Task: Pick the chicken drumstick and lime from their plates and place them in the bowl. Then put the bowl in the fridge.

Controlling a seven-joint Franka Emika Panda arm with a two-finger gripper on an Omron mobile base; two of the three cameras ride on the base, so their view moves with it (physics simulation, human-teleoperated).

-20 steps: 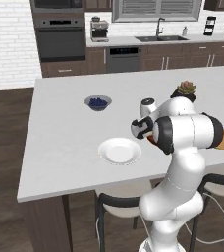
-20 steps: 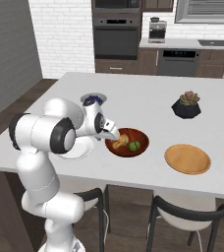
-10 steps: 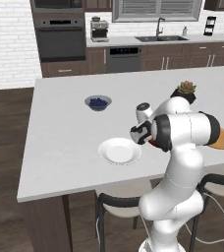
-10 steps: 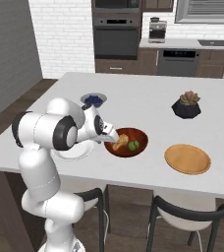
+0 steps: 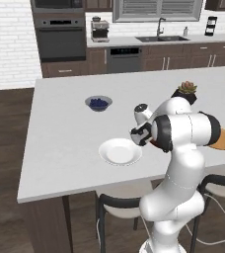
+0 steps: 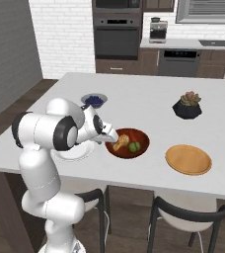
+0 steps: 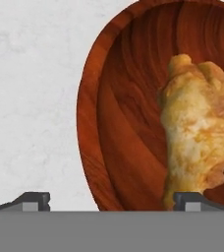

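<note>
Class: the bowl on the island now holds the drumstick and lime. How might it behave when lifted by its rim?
The bowl looks rigid wood, so it probably won't flex. It is wide and shallow, so a rim grip may tilt it. The round lime could then roll; the lumpy drumstick likely stays.

White island counter [image 6: 149,96] with bowl [image 6: 115,148], two plates [image 6: 188,159], succulent pot [image 6: 187,105]

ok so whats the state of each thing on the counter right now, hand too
hand: open, holding nothing, over the near rim of the bowl
bowl: on the counter, holds both foods
chicken drumstick: lying in the bowl
lime: in the bowl beside the drumstick
white plate: bare
wooden plate: bare
grey bowl: holds blueberries
</note>
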